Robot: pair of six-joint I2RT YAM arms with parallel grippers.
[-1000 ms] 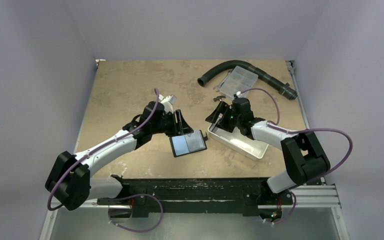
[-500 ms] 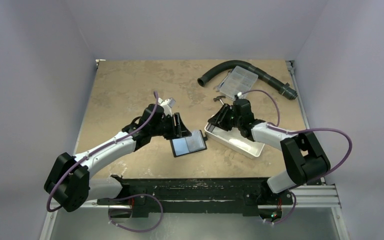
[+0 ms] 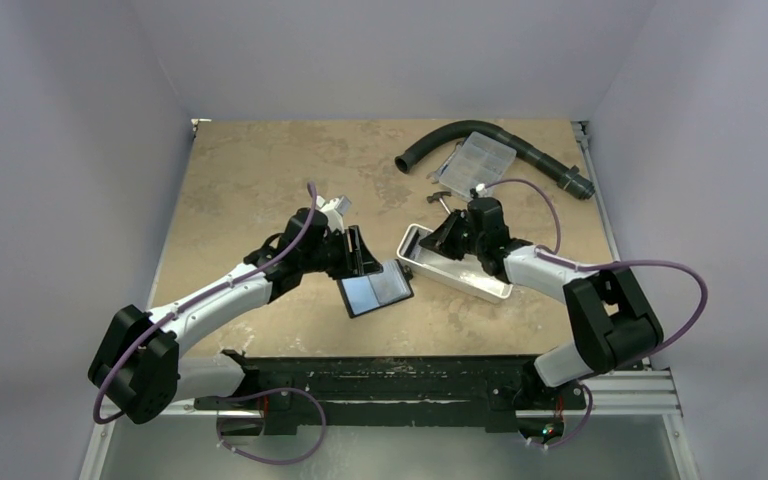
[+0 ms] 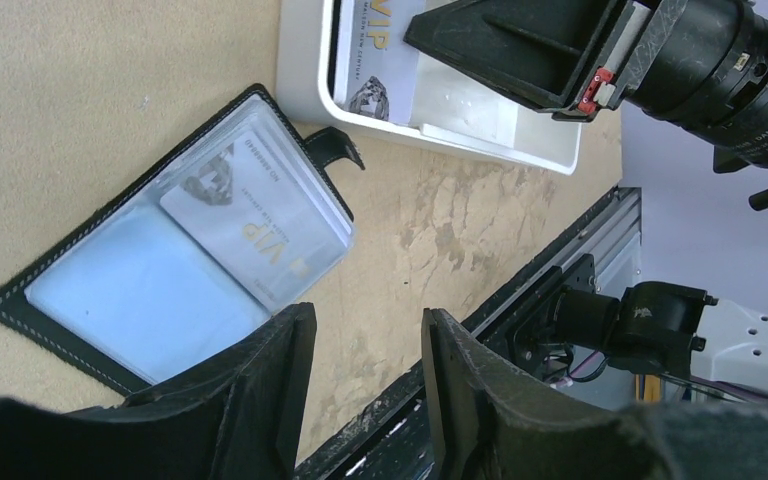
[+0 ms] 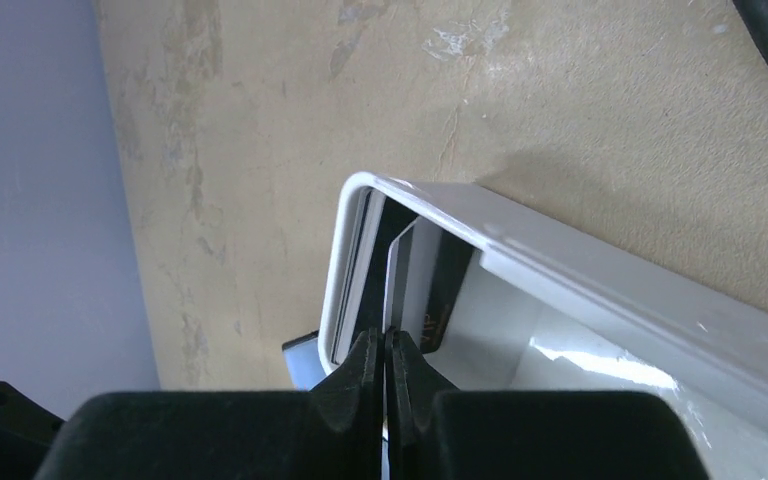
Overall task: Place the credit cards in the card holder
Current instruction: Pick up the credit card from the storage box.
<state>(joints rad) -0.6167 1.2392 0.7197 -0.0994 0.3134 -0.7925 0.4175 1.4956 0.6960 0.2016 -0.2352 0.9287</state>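
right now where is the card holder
In the top view the card holder lies open on the table near the centre, just left of the white tray and a little nearer the arms' bases.

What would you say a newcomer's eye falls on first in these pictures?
Probably the black card holder, lying open near the middle of the table, with a VIP card already in its clear pocket and the left gripper open over its edge. Next, the right gripper, pinched shut on a card standing on edge inside the white tray, just to the right of the holder.
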